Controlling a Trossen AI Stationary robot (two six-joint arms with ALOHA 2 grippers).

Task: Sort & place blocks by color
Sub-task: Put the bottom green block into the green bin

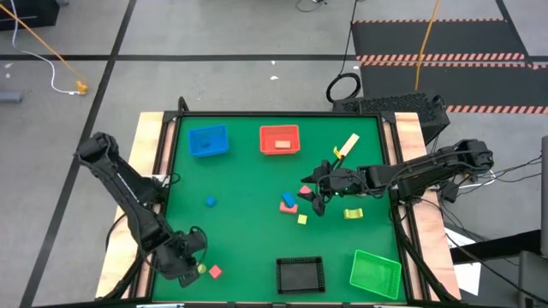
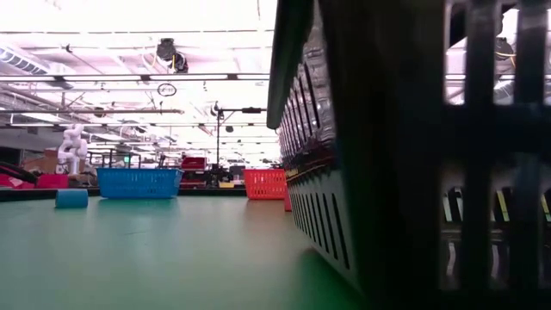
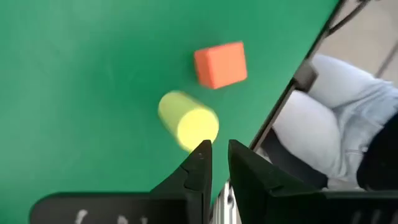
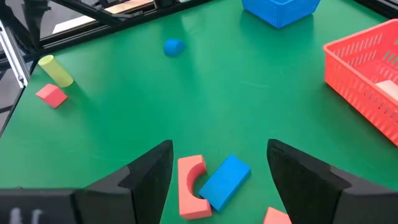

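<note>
Only the left wrist view is showing the left gripper (image 3: pixel 214 155) slightly open on nothing, a yellow cylinder (image 3: pixel 188 121) and pink cube (image 3: pixel 221 63) lying just beyond it near the table edge (image 3: pixel 292 93). The right gripper (image 4: pixel 221 163) is hovering spread open over one pink arch block (image 4: pixel 191 186) and one blue bar (image 4: pixel 224 180), touching each other mid-table, with open green mat (image 4: pixel 205 93) stretching toward one blue tray (image 4: pixel 280 9) and one red tray (image 4: pixel 367 62).

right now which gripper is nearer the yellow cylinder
Left. The left gripper is slightly open above the mat near the yellow cylinder at the table's near-left corner; the right gripper hangs open over the pink and blue blocks, far across the table.
</note>
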